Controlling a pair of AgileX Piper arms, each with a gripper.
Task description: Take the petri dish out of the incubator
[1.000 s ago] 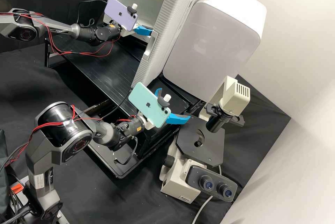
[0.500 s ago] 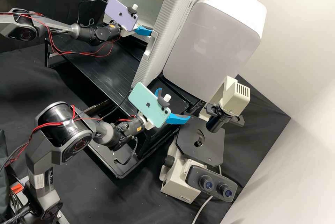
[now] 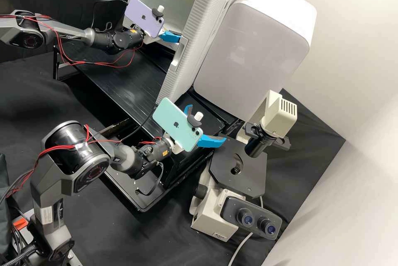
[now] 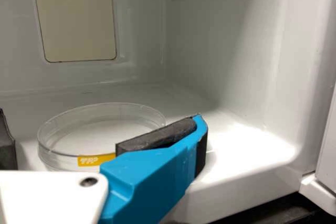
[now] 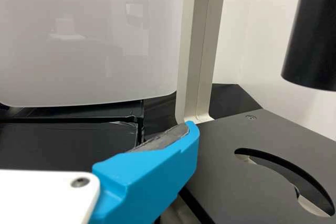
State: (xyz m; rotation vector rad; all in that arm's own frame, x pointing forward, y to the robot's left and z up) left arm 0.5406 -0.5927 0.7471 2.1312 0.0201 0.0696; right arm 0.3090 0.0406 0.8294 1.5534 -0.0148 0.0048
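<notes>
A clear petri dish [image 4: 97, 129] with a yellow label lies on the white floor of the incubator [image 4: 236, 77]. My left gripper [image 4: 100, 135] is open just inside the chamber; its blue finger [image 4: 157, 166] and the dark pad [image 4: 4, 140] of the other finger stand on either side of the dish's near rim, apart from it. In the high view this left gripper [image 3: 168, 34] sits at the opening, beside the open ribbed door [image 3: 195, 37]. My right gripper [image 3: 207, 127] is open and holds nothing, hanging over the edge of the microscope stage [image 5: 252, 150].
A microscope [image 3: 244, 183] stands at the front right, its black stage [image 3: 244, 170] just below my right gripper. A large white housing [image 3: 257, 46] rises behind it. Both arms reach over a black platform [image 3: 124, 83] on the cloth-covered bench.
</notes>
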